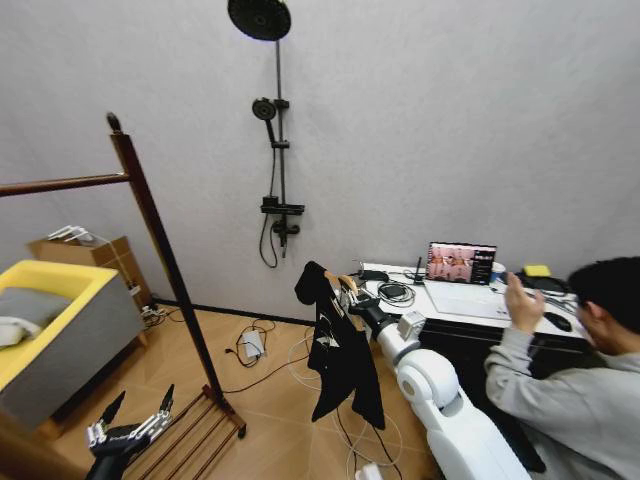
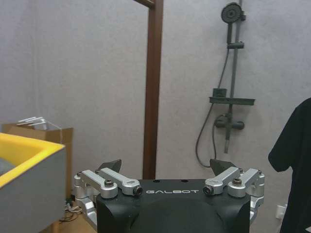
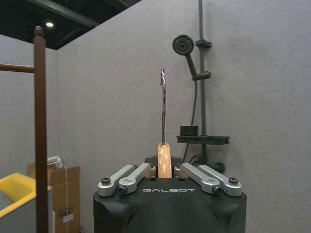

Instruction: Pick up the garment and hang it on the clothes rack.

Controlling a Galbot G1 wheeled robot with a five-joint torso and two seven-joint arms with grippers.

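The garment (image 1: 342, 362), a thin black shirt, hangs in the air from a light wooden hanger (image 3: 164, 159) with a metal hook (image 3: 163, 104). My right gripper (image 1: 346, 288) is shut on the hanger's neck, the hook standing upright above its fingers (image 3: 133, 175). The clothes rack (image 1: 160, 250), dark reddish-brown wood with a knob finial and a top bar (image 1: 60, 184), stands to the left of the shirt, well apart from it. Its post (image 3: 40, 136) also shows in the right wrist view. My left gripper (image 1: 140, 402) hangs open and empty low by the rack's slatted bottom shelf (image 1: 195, 435). The left wrist view has the post (image 2: 153, 87) and the shirt's sleeve (image 2: 295, 160).
A yellow-rimmed grey sofa (image 1: 55, 325) and a cardboard box (image 1: 95, 255) stand at the left. A shower fixture (image 1: 277, 150) is mounted on the back wall. Cables (image 1: 255, 350) lie on the wooden floor. A desk (image 1: 470, 300) with a laptop (image 1: 460, 263) is at the right.
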